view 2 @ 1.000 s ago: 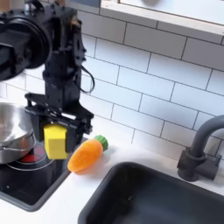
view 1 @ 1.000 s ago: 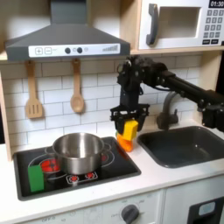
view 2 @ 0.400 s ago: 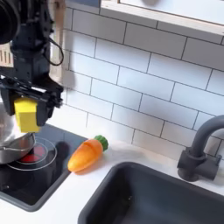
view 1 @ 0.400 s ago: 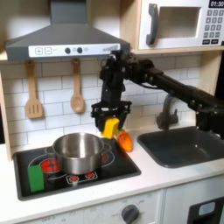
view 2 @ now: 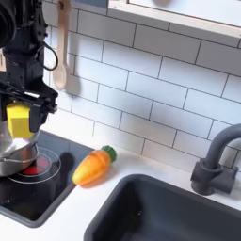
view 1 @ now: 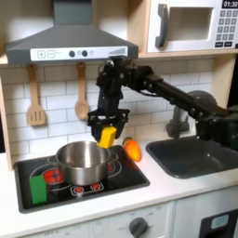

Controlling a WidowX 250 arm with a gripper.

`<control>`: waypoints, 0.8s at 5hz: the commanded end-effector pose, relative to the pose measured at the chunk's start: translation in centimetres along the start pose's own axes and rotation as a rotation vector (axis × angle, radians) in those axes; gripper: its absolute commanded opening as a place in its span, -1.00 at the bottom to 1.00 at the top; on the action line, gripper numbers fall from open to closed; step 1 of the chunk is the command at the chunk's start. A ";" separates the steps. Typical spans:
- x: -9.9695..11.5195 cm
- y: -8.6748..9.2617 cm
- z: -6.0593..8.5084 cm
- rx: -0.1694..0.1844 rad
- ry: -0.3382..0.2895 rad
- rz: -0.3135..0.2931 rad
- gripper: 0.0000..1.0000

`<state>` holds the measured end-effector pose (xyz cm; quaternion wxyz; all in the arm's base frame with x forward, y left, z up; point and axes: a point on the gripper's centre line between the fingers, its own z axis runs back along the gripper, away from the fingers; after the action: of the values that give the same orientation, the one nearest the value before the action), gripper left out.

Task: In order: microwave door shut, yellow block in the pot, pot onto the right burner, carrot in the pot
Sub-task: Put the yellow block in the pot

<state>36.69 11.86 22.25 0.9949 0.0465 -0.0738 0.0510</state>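
1. Where the arm reaches in from 3 o'clock in the first exterior view, its fingers (view 1: 108,136) are closed on the block (view 1: 108,137), held clear above the pot's (view 1: 82,160) rim at about 2 o'clock.
2. In the second exterior view the block (view 2: 19,120) hangs upright between the fingers (view 2: 19,120), over the pot (view 2: 11,153).
3. The pot stands on the cooktop (view 1: 130,176), over its rear middle.
4. The carrot (view 1: 133,150) lies on the worktop (view 1: 177,186) just off the cooktop's 3 o'clock edge, between it and the sink (view 1: 200,154).
5. In the second exterior view the carrot (view 2: 92,167) lies flat, its long axis running 8 to 2 o'clock, green tip toward 2 o'clock and the tiled wall.
6. The door (view 1: 186,25) sits flush with the microwave, handle at its 9 o'clock side.
7. A green block (view 1: 38,188) stands at the cooktop's 8 o'clock corner.
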 end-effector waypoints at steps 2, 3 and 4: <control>1.7 3.0 -2.0 0.048 0.028 0.044 -1.00; 1.7 3.2 -2.3 0.046 0.042 0.048 -1.00; 1.4 2.7 -2.8 0.023 0.077 0.036 0.71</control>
<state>38.08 15.14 20.25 0.9946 0.0614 -0.0385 0.0740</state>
